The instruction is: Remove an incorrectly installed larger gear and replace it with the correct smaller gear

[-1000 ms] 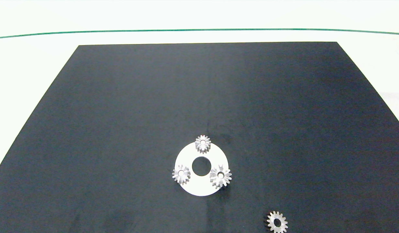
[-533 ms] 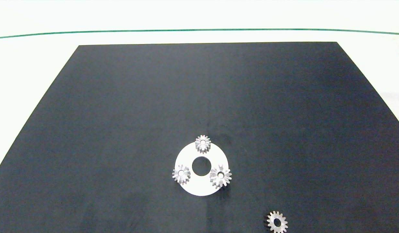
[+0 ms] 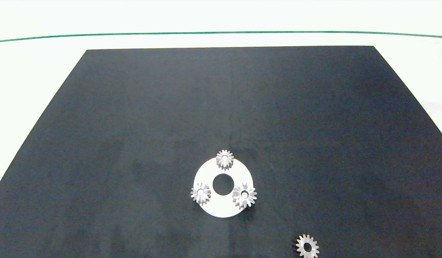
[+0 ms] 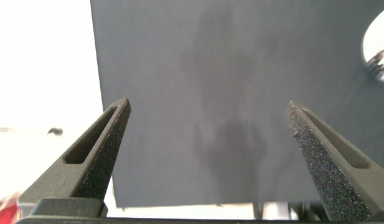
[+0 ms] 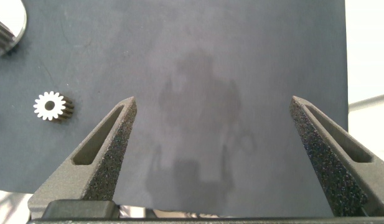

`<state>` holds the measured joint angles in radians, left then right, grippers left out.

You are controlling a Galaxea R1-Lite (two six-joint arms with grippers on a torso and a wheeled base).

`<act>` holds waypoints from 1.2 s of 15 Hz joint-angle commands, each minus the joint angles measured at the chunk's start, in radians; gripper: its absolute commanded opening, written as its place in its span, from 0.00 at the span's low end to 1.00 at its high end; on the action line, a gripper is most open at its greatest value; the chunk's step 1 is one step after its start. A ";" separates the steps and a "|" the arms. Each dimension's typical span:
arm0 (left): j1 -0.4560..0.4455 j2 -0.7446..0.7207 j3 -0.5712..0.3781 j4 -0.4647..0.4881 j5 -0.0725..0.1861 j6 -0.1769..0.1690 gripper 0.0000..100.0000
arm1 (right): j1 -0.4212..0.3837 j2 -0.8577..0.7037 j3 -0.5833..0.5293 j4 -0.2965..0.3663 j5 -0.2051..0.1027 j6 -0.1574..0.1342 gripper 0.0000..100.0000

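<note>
Grippers hang apart and empty over the black mat, right gripper nearer the work: the loose smaller gear lies beside its finger, and the larger gear sits farther on, on the white disc. Left gripper idles. Nothing on the mat has shifted from a second ago

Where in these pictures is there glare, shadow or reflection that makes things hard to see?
Head view: the white table around the black mat is washed out. Left wrist view: the white plate glares at the edge. Right wrist view: a faint dark reflection lies on the mat between the right gripper's open fingers.
</note>
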<state>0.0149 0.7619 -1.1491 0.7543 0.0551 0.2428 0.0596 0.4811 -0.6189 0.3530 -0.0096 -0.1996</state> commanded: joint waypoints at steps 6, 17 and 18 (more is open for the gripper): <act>0.048 0.251 -0.219 0.093 0.031 -0.122 1.00 | 0.502 0.772 -0.380 0.009 -0.064 -0.070 1.00; 0.050 0.178 -0.221 0.097 0.032 -0.115 1.00 | 0.826 1.093 -0.731 0.265 -0.170 -0.077 1.00; 0.050 0.175 -0.221 0.099 0.032 -0.115 1.00 | 0.839 1.119 -0.742 0.274 -0.190 -0.083 1.00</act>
<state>0.0638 0.9549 -1.3704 0.8489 0.0866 0.1268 0.8774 1.5394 -1.3315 0.6170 -0.1904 -0.2779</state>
